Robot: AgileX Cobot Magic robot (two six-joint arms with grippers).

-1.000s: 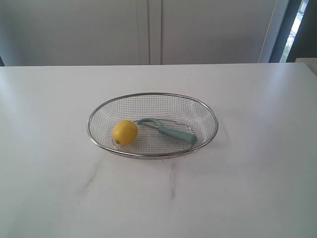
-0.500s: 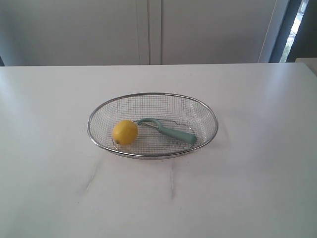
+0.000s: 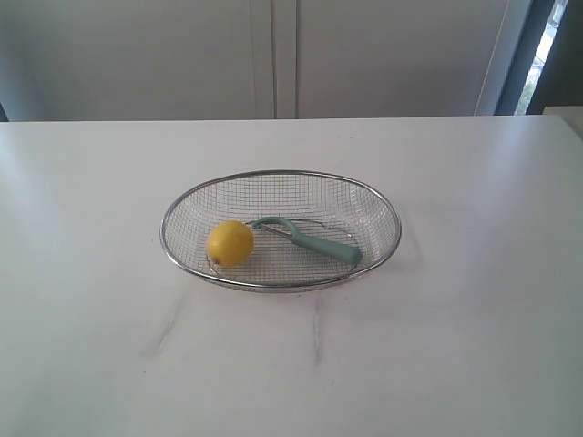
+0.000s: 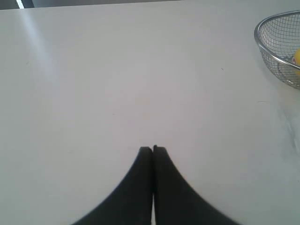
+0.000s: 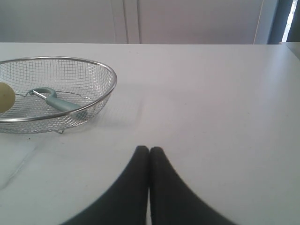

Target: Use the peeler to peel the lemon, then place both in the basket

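The silver wire basket (image 3: 173, 211) stands mid-table on the white top. Inside it the yellow lemon (image 3: 230, 243) lies at the left end, and the teal-handled peeler (image 3: 314, 240) lies beside it, head toward the lemon. The right wrist view shows the same basket (image 5: 110, 86) with the peeler (image 5: 63, 104) and a sliver of the lemon (image 5: 5, 97). My right gripper (image 5: 149, 149) is shut and empty over bare table, well apart from the basket. My left gripper (image 4: 153, 149) is shut and empty too, with the basket (image 4: 260, 44) far off. Neither gripper appears in the exterior view.
The white table (image 3: 455, 346) stretches all around the basket. Pale cabinet doors (image 3: 273, 55) rise behind the far edge. A dark window frame (image 3: 537, 50) stands at the back right.
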